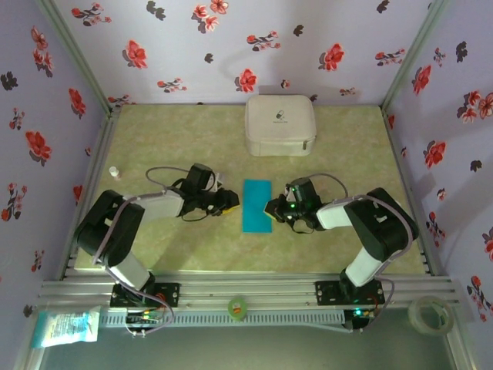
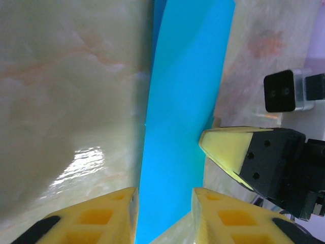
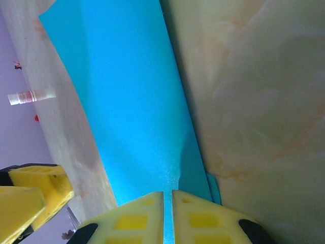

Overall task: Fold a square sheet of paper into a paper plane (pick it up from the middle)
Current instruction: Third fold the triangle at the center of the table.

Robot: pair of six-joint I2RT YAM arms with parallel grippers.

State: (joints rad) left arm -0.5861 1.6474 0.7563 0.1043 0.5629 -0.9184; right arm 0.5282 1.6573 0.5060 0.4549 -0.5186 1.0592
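Note:
The square sheet of paper (image 1: pixel 256 206) lies folded in half, a narrow turquoise strip on the table between both arms. My left gripper (image 1: pixel 231 202) sits low at its left edge. In the left wrist view its fingers (image 2: pixel 165 195) stand apart, with the paper (image 2: pixel 183 101) lying flat under the gap. My right gripper (image 1: pixel 271 208) is at the strip's right edge. In the right wrist view its fingers (image 3: pixel 167 195) are shut to a thin slit. The edge of the paper's (image 3: pixel 132 101) upper layer runs into that slit, and a lower layer shows beside it.
A white zip case (image 1: pixel 280 125) stands at the back of the table. A small white bottle (image 1: pixel 114 172) stands by the left wall. On the front rail lie a green roll (image 1: pixel 237 307), a clear tape roll (image 1: pixel 430 314) and a packet (image 1: pixel 65 325).

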